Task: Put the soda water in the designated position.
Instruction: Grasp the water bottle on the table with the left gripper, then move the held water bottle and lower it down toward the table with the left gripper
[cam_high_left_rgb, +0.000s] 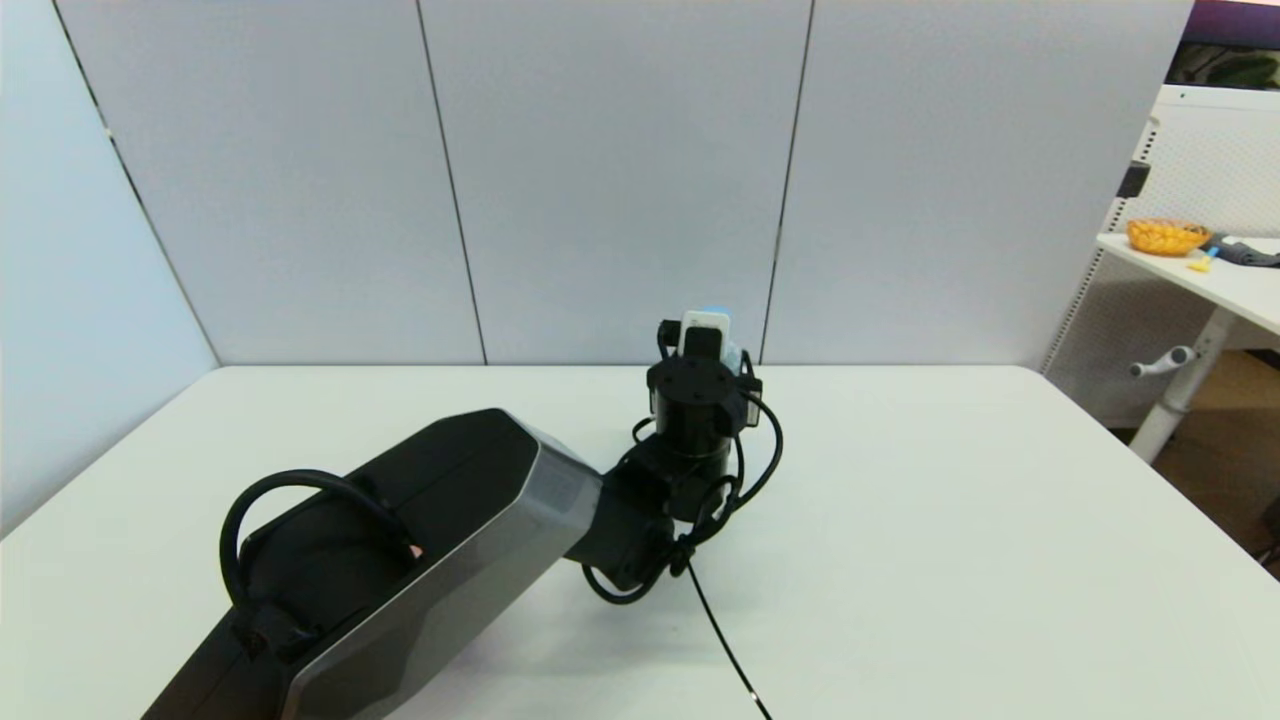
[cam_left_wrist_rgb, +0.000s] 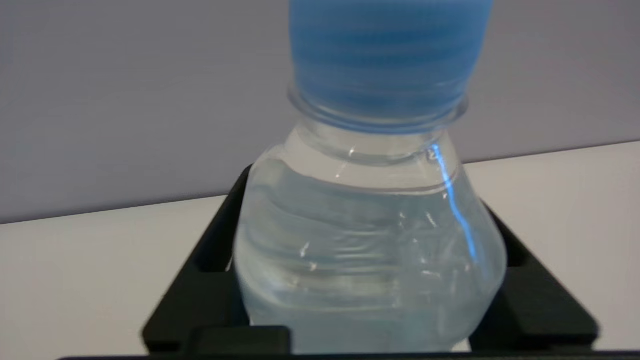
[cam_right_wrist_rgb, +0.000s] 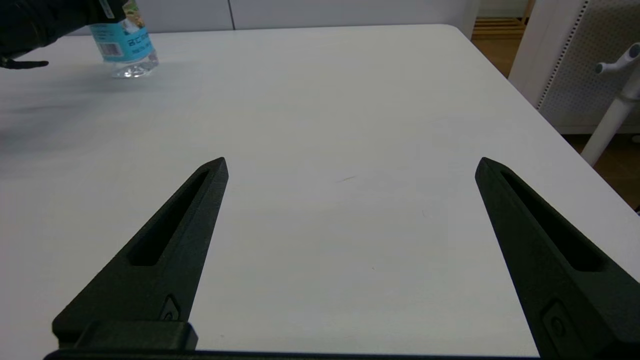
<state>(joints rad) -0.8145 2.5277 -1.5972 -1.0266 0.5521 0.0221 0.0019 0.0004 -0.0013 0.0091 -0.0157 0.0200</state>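
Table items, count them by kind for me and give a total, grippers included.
Bottles: 1, the soda water, base on the table.
Grippers: 2, left gripper around the bottle, right gripper open over bare tabletop.
Total: 3.

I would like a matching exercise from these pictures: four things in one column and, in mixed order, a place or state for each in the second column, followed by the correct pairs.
Things:
1. left claw
2. right claw
3. bottle
4. orange bowl

Places or states:
A. on the side table at the far right
B. open, with nothing between its fingers
C. upright, its base on the white table
D. closing around the bottle

Pairs: 1-D, 2-B, 3-C, 4-A
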